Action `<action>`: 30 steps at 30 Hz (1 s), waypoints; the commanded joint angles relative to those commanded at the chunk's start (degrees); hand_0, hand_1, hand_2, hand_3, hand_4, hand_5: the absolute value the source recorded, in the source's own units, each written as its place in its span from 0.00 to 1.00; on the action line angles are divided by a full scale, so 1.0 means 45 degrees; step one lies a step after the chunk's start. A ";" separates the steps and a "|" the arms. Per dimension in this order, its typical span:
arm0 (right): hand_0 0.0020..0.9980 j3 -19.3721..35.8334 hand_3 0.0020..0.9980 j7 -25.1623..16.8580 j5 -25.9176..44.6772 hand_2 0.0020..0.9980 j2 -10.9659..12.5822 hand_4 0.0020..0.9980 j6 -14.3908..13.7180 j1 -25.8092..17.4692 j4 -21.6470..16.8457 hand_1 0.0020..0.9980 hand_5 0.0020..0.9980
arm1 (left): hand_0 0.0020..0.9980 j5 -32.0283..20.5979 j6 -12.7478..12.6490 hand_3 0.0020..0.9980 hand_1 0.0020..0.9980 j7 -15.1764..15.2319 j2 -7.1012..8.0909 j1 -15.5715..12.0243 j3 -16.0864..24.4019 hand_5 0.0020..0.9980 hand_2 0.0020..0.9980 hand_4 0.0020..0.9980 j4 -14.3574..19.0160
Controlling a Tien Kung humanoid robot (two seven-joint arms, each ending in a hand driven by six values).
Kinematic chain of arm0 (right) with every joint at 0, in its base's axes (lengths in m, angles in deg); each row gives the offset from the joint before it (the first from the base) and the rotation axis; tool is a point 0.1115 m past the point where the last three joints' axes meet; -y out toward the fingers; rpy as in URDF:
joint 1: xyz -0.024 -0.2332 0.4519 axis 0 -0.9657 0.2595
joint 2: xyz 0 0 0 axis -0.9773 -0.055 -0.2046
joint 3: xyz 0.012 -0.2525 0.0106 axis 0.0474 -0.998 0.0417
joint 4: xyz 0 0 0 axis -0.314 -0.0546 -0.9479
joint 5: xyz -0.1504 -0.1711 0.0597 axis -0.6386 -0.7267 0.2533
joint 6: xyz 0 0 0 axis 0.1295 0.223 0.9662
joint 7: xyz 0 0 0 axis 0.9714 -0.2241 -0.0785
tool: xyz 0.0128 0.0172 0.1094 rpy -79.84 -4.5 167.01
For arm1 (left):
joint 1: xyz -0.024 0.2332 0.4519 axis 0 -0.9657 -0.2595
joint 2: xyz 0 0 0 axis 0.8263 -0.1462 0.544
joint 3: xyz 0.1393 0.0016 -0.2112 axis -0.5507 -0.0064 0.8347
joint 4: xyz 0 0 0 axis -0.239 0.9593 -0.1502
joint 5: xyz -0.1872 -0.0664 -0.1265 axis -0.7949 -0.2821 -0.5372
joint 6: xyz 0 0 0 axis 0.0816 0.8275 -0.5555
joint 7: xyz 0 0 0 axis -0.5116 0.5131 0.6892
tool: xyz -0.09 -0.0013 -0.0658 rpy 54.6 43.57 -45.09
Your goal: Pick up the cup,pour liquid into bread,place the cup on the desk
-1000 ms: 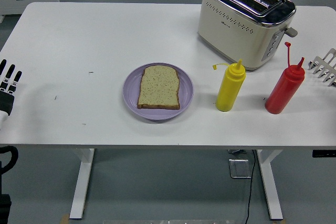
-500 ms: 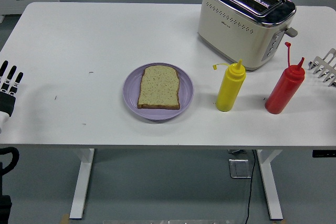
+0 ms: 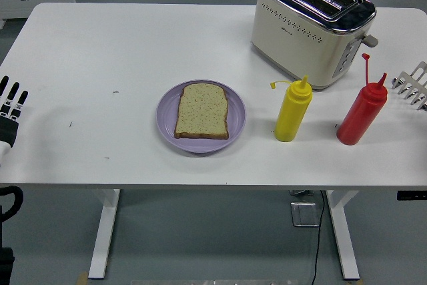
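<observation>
I see the yellow bottle standing upright on the white bench, between the purple plate and the red bottle, in front of the toaster. A slice of bread lies flat on the plate. My left hand waits at the left edge, fingers straight and holding nothing. My right hand shows only pale fingertips at the right edge, near the red bottle, spread and empty.

There is only one view: the head camera looks from high on the robot's side, forward and down on the white table, whose near edge runs along the bottom
</observation>
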 joint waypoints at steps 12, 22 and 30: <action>0.80 -0.0021 0.81 0.0038 0.0038 0.77 -0.0057 0.65 -0.0043 0.0055 0.0133 0.74 0.65 | 0.78 -0.0001 0.0005 0.66 0.73 0.0001 0.0000 0.0019 0.0017 0.93 0.73 0.52 0.0022; 0.80 -0.0034 0.81 0.0057 0.0110 0.77 -0.0107 0.65 -0.0067 0.0104 0.0293 0.74 0.65 | 0.78 0.0000 0.0005 0.66 0.73 0.0003 0.0000 0.0014 0.0032 0.93 0.73 0.52 0.0028; 0.80 -0.0058 0.80 0.0102 0.0129 0.77 -0.0122 0.65 -0.0101 0.0116 0.0375 0.74 0.65 | 0.78 -0.0008 -0.0005 0.66 0.73 0.0016 0.0000 0.0005 0.0026 0.93 0.73 0.52 0.0048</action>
